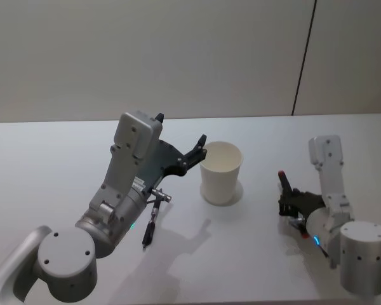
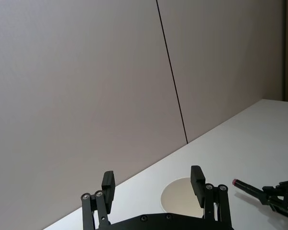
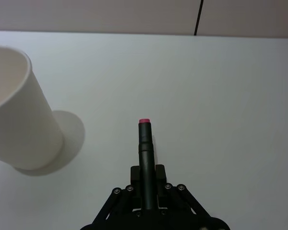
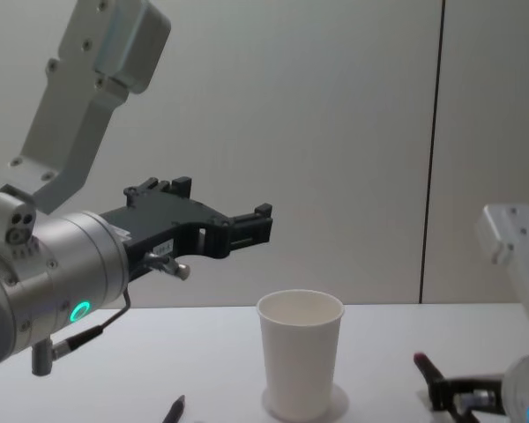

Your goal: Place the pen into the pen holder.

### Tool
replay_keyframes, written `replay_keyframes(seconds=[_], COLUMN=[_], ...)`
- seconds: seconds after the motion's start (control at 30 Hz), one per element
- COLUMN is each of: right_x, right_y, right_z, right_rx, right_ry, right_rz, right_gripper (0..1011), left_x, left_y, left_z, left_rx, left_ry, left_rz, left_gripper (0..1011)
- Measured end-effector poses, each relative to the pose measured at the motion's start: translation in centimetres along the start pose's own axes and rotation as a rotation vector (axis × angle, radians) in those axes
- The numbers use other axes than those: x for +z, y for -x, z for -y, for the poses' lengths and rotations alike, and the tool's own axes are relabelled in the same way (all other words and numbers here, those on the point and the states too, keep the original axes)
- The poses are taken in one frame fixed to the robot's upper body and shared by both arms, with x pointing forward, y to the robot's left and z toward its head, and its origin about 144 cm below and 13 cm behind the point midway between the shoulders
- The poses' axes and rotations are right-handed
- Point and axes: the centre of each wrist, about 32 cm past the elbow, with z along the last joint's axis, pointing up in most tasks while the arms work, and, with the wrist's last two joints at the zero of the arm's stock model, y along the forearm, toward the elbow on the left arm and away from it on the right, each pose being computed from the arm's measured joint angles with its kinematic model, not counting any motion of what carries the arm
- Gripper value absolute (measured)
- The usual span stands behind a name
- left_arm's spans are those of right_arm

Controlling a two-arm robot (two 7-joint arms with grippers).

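White table (image 1: 63, 146) before plain grey wall (image 1: 146, 57), perhaps panelled, dark vertical seam (image 1: 305, 57).

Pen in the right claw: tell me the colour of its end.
Pinkish red, atop the black pen held by the right claw; clearest in the right wrist view.

Reads as a robotics lab test bench: plain white table (image 1: 51, 159), blank grey panel wall (image 1: 146, 57) directly behind the table with one dark vertical seam (image 1: 304, 57), and a robot's left arm (image 1: 130, 159) and right arm (image 1: 330, 171) reaching over the table.
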Motion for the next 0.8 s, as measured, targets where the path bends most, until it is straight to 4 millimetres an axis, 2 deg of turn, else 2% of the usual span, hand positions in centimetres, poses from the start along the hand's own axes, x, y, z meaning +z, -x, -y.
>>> replay_keyframes(seconds=[0.8], right_x=[1.7], right_y=[-1.0], right_z=[1.7], right_rx=[0.143], right_ry=[-0.351], right_rz=[0.009], right_gripper=[168], left_x=[0.0], left_y=[0.0], left_z=[0.0], left_rx=[0.000], left_ry=[0.000], left_rz=[0.000], left_gripper=[1004])
